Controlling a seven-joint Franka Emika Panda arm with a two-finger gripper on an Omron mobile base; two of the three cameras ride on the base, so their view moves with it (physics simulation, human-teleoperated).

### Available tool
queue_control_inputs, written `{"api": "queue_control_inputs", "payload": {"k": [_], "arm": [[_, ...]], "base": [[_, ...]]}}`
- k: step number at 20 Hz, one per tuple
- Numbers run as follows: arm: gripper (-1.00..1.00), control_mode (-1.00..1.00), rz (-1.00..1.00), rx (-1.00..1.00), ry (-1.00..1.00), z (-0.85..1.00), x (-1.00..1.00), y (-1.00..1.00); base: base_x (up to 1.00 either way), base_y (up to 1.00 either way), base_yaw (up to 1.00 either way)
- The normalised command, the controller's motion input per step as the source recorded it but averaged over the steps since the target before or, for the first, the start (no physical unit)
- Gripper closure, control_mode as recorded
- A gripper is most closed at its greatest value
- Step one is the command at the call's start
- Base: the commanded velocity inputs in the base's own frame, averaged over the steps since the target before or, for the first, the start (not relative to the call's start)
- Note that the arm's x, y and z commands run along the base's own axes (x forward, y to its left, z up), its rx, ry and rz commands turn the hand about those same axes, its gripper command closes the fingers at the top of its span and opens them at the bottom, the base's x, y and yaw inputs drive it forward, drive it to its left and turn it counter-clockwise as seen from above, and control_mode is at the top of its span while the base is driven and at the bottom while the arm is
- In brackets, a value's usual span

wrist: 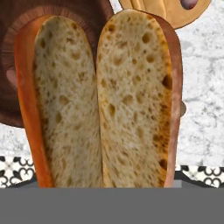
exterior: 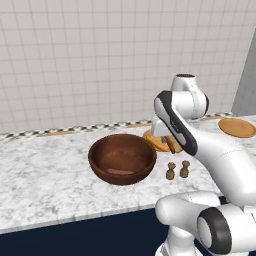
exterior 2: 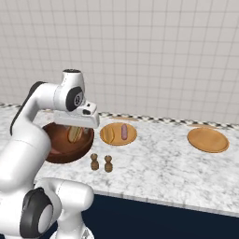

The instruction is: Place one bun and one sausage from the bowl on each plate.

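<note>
Tool (exterior 2: 74, 133) grips the split bun (wrist: 103, 100) filling frame centre above the bowl (exterior: 122, 159); likely light, squashy, best held across its sides

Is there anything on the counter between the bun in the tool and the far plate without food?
Nothing visible blocks it. The bun hangs above the bowl; the near plate lies low underneath the path, and then bare counter reaches the far plate.
</note>
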Motion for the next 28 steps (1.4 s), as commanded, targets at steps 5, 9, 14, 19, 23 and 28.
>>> {"api": "queue_control_inputs", "payload": {"k": [5,9,14,19,23,28], "arm": [[1.00,1.00,0.00,0.00,0.00,0.00,-0.01,0.00],[1.00,1.00,0.00,0.00,0.00,0.00,0.00,0.00],[1.00,1.00,0.00,0.00,0.00,0.00,0.00,0.00],[1.00,1.00,0.00,0.00,0.00,0.00,0.00,0.00],[1.00,1.00,0.00,0.00,0.00,0.00,0.00,0.00],[1.00,1.00,0.00,0.00,0.00,0.00,0.00,0.00]], "base": [[-0.02,-0.01,0.00],[-0.15,-0.74,-0.01],[0.00,-0.91,-0.01],[0.00,-0.68,-0.02],[0.00,-0.53,-0.05],[0.00,0.00,-0.02]]}}
